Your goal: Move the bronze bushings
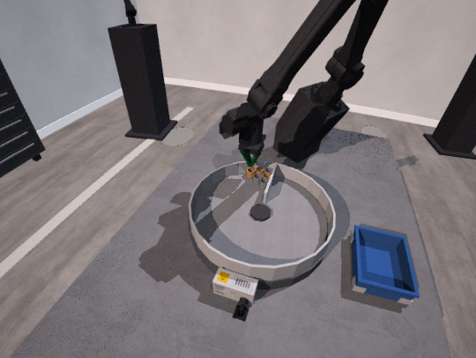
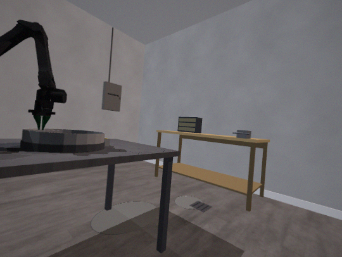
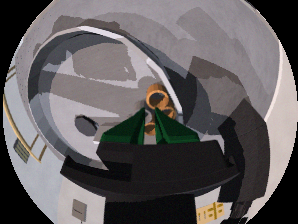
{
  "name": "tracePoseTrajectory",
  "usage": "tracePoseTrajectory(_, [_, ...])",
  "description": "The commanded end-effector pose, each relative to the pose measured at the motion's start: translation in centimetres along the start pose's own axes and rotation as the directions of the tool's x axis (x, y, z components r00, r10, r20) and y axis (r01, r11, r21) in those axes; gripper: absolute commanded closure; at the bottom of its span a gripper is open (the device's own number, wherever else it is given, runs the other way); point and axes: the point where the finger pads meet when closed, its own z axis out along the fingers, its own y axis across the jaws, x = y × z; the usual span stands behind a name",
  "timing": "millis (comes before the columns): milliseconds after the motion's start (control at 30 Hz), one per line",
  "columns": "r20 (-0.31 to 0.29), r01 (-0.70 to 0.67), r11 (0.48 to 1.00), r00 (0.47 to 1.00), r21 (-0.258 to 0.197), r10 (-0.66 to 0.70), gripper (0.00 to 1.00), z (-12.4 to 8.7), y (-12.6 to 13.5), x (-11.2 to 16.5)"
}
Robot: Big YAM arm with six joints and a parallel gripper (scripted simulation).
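The round turntable [image 1: 262, 220] has a raised rim, a dark hub [image 1: 261, 212] and an upright divider [image 1: 274, 182]. Several bushings cluster at its far side beside the divider: bronze ones [image 1: 260, 171] and grey ones [image 1: 264, 181]. My gripper [image 1: 249, 166] hangs straight down over the leftmost bronze bushing [image 1: 250, 173], with its green fingertips just above it. The fingers are shut to a narrow gap and hold nothing. In the wrist view the bronze bushing [image 3: 157, 100] shows just beyond the fingertips. In the side view the fingertips [image 2: 41, 127] are level with the rim top. The blue crate [image 1: 384, 264] is empty.
A white control box [image 1: 234, 282] with a dark plug sits against the turntable's near rim. The arm's base [image 1: 308, 119] stands behind the turntable. Black pillars stand at the back left [image 1: 140, 75] and at the right edge.
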Motion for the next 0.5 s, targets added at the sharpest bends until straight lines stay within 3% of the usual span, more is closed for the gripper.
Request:
tracePoseTrajectory(0, [0.016, 0.017, 1.0, 1.0, -0.02, -0.017, 0.88, -0.3, 1.8, -0.5])
tracePoseTrajectory(467, [0.012, 0.013, 1.0, 1.0, -0.015, -0.013, 0.88, 1.3, 1.5, -0.5])
